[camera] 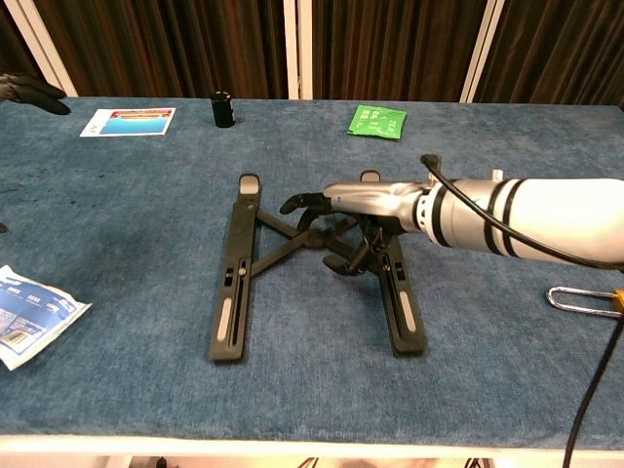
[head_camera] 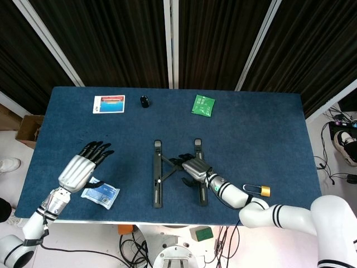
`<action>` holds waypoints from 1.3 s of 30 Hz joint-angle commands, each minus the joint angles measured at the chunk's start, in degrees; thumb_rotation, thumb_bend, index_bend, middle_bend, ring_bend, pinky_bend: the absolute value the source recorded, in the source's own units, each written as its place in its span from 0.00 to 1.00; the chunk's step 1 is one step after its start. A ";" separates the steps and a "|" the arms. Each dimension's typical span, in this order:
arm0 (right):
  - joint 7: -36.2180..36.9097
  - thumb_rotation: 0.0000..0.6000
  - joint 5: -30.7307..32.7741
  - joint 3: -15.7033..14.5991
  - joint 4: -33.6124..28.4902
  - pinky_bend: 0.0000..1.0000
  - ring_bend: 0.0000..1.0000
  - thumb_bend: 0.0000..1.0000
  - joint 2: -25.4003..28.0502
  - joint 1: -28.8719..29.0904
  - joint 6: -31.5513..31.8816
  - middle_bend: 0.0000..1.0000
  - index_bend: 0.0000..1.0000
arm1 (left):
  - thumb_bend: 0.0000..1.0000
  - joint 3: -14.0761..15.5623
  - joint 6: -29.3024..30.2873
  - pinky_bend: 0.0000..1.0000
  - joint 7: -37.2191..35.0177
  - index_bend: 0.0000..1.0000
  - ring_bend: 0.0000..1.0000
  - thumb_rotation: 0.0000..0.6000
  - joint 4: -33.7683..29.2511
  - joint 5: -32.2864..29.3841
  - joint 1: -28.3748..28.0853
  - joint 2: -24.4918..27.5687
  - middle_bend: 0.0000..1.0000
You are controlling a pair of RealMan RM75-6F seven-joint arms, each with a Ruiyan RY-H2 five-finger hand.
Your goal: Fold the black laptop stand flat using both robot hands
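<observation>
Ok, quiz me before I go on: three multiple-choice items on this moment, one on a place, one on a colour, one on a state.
1. Where does the blue-and-white packet lie?
A. Near the table's front left corner, by the left hand
B. Beside the green packet at the far edge
C. Under the laptop stand

2. What colour is the padlock's body?
A. Red
B. Gold
C. Black

3. How is the stand being handled?
A. Both hands grip it
B. Neither hand touches it
C. Only the right hand is on it

Answers:
1 A: the blue-and-white packet lies just beside the left hand.
2 B: the padlock has a gold body with a silver shackle.
3 C: the right hand has its fingers around the cross bars of the laptop stand, while the left hand hovers apart with its fingers spread.
</observation>
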 commanded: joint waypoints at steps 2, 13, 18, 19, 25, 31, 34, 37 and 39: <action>-3.69 1.00 -9.32 -2.67 -5.25 0.05 0.00 0.44 4.79 -4.78 12.28 0.23 0.01 | 0.11 -1.63 -5.64 0.09 1.44 0.15 0.01 1.00 0.87 -1.76 -4.18 -1.79 0.07; -17.98 1.00 -22.72 -8.97 -12.43 0.31 0.25 0.00 11.17 -13.67 31.27 0.54 0.40 | 0.10 -4.21 -17.02 0.09 9.26 0.12 0.01 1.00 6.87 -7.07 -12.43 -10.70 0.07; -21.01 1.00 -23.75 -10.84 -11.96 0.35 0.28 0.00 10.32 -15.85 32.41 0.56 0.43 | 0.10 -4.35 -19.55 0.09 11.60 0.11 0.01 1.00 9.15 -7.94 -15.01 -14.93 0.07; -21.27 1.00 -24.00 -11.14 -11.83 0.35 0.28 0.00 10.18 -16.11 32.43 0.57 0.43 | 0.10 -4.54 -20.20 0.09 11.84 0.11 0.01 1.00 9.79 -8.49 -15.49 -15.77 0.07; -23.52 1.00 -25.97 -12.42 -9.13 0.36 0.30 0.00 9.03 -17.61 33.15 0.58 0.44 | 0.10 -5.59 -22.79 0.09 12.33 0.11 0.01 1.00 13.25 -11.55 -17.80 -19.89 0.07; -23.96 1.00 -26.64 -12.64 -4.35 0.36 0.31 0.00 6.47 -18.49 32.79 0.58 0.44 | 0.10 -5.82 -23.73 0.09 12.93 0.11 0.01 1.00 15.99 -13.34 -19.23 -22.66 0.07; -23.95 1.00 -27.37 -12.50 -1.16 0.36 0.31 0.00 4.67 -18.58 32.80 0.59 0.44 | 0.10 -5.77 -24.07 0.09 12.63 0.11 0.01 1.00 16.41 -13.88 -19.72 -23.14 0.07; -22.78 1.00 -28.24 -12.22 1.71 0.36 0.31 0.00 2.84 -18.60 33.32 0.59 0.45 | 0.10 -5.85 -24.11 0.09 11.97 0.11 0.01 1.00 16.62 -14.33 -20.13 -23.78 0.07; -21.53 1.00 -28.88 -12.25 3.28 0.36 0.31 0.00 1.89 -18.60 33.67 0.59 0.45 | 0.10 -5.85 -23.90 0.09 11.50 0.11 0.01 1.00 16.70 -14.32 -20.37 -24.15 0.07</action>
